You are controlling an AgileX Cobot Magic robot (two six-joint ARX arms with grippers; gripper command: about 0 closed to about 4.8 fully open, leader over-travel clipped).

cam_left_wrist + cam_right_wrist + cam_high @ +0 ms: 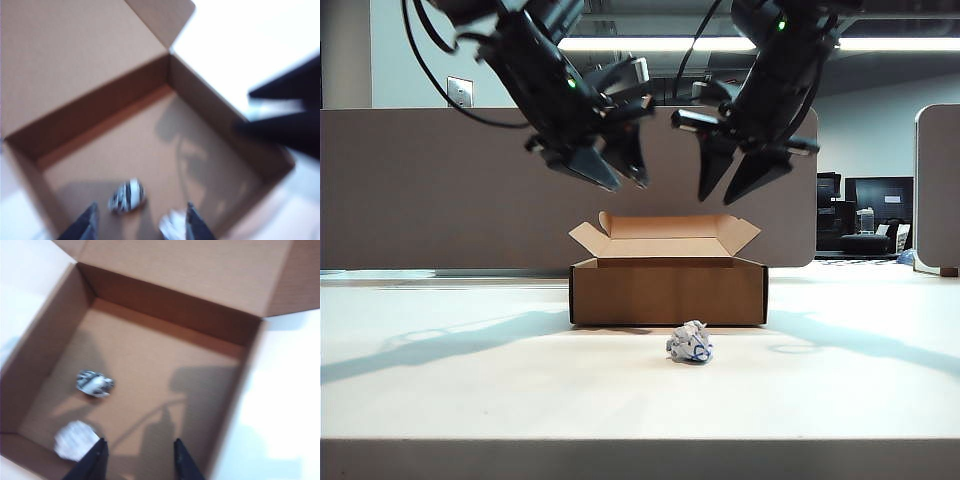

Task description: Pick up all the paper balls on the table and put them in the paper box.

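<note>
The brown paper box (668, 292) stands open at mid-table. Two paper balls lie on its floor: a dark-printed one (94, 383) (126, 196) and a whiter one (75, 441) (172, 225) by the near wall. A third paper ball (690, 343) rests on the table (470, 380) just in front of the box. Both grippers hang above the open box. My left gripper (625, 182) (141, 222) is open; the whiter ball shows blurred beside one finger, not pinched. My right gripper (718, 198) (139, 459) is open, with nothing between its fingers.
The box's back flap (665, 228) and side flaps stand up. A grey-brown divider panel (440, 190) runs behind the table. In the left wrist view the right gripper (285, 117) shows dark over the box's right wall.
</note>
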